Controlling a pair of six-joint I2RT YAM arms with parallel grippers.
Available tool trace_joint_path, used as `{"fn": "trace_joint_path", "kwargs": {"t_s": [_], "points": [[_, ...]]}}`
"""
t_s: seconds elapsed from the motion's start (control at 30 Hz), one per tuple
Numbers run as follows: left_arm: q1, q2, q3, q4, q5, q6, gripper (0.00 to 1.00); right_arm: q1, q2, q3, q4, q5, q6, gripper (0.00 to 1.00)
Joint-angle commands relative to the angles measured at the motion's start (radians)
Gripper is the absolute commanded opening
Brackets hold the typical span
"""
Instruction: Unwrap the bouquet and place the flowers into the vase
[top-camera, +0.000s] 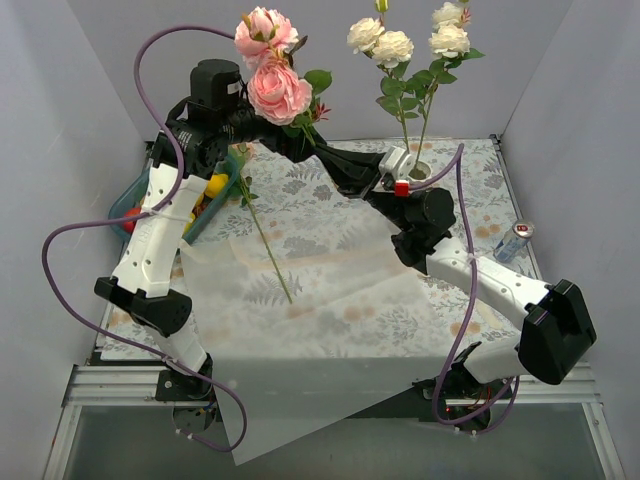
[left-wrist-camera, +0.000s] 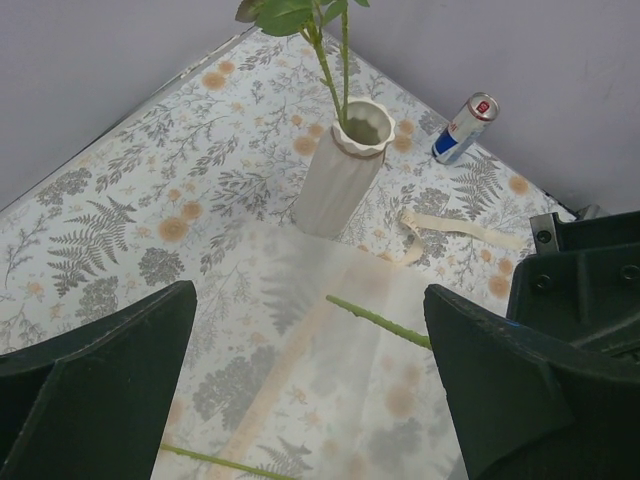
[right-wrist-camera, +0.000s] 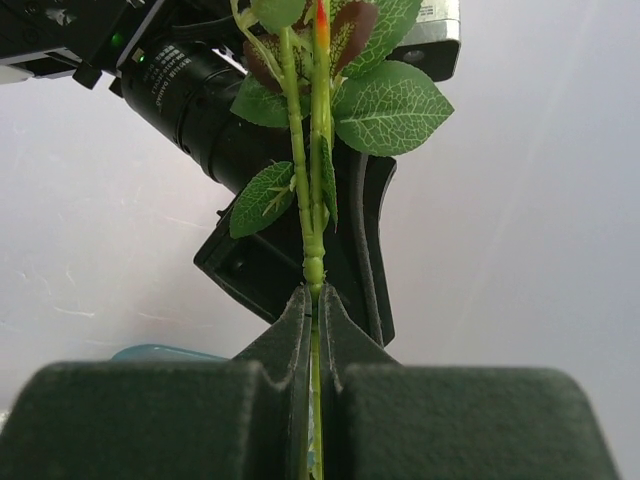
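Two pink roses (top-camera: 278, 90) stand pinched by the stem in my right gripper (right-wrist-camera: 313, 300) (cream roses (top-camera: 392, 47) fill the vase (left-wrist-camera: 335, 185)); my left gripper (left-wrist-camera: 310, 300) gapes wide.

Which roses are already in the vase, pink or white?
The white roses; their stems stand in the vase, while the right claw holds the pink roses.

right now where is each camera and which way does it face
top: above and behind, looking down on the table; left arm, right arm show
left wrist: raised, looking down at vase and can; open left gripper shows
right wrist: looking up a rose stem; right gripper shut on it
shared: vase, top and left wrist
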Motion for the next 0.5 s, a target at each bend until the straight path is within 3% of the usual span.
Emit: {"fn": "trace_joint_path", "kwargs": {"t_s": [0.0,0.47], "points": [[-0.046,-0.028,-0.019,-0.045,0.058,0.029,0.98,0.003,0.031,0.052,-0.022,0.053,0.027,0.01],[-0.091,-0.018,-0.03,-0.103,0.081,0.069,0.97,0.003,0.048,0.15,-0.123,-0.019,0.048,0.01]]}}
